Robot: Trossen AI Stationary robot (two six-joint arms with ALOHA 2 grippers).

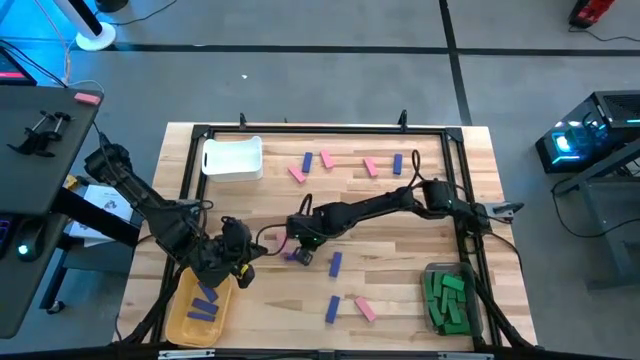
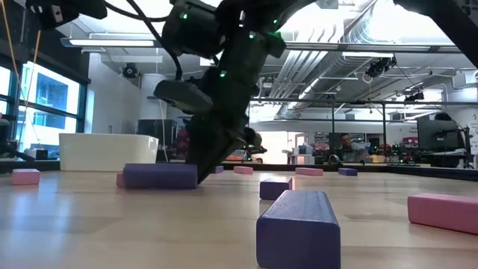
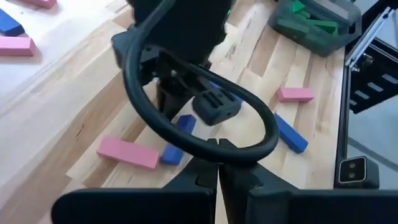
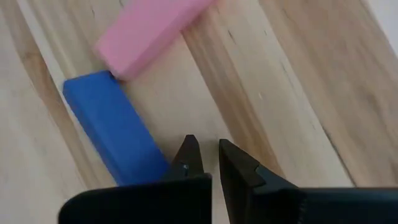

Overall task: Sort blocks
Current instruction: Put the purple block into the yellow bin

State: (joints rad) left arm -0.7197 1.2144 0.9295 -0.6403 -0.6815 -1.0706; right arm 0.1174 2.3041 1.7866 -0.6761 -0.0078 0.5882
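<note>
Right end effector [image 4: 208,163] is down low on the worktop [image 1: 400,215] with its fingers shut on nothing. A blue block [image 4: 112,127] lies just beside it, touching a pink block [image 4: 149,31]. To do this well, open up, slide over the blue one only, then squeeze. Left end effector [image 1: 243,268] waits shut and empty by the yellow bin [image 1: 180,325].

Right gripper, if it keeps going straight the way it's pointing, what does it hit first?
Probably the bare wooden tabletop. The shut right gripper points down at it, with the blue rectangular block just beside its fingertips, though depth is unclear.
</note>
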